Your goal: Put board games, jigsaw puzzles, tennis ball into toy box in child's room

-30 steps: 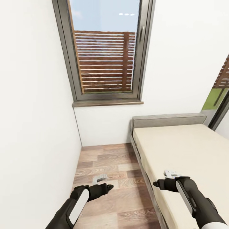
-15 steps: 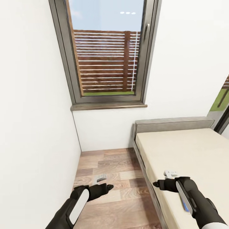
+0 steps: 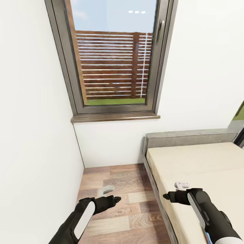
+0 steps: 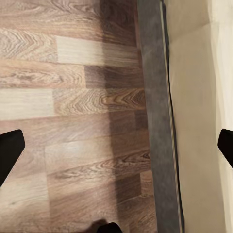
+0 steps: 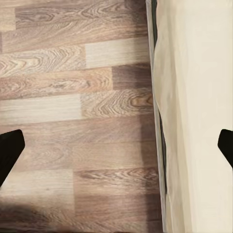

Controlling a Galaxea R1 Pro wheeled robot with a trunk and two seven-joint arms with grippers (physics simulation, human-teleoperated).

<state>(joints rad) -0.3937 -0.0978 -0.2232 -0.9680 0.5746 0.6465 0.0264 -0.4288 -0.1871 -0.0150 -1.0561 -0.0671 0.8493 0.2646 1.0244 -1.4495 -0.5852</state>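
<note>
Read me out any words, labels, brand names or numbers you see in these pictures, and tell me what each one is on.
No readable text in any view.
Window, wooden fence outside it, white walls, bed, plank floor: no lettering.
Left hand and right hand: no print on them.
Small white part above the right hand: too small to show any marking.

Both black arms reached forward from the bottom of the head frame, the left gripper (image 3: 116, 199) at lower centre-left, the right gripper (image 3: 165, 196) at lower centre-right, each with its fingertips spread wide and holding nothing.
</note>
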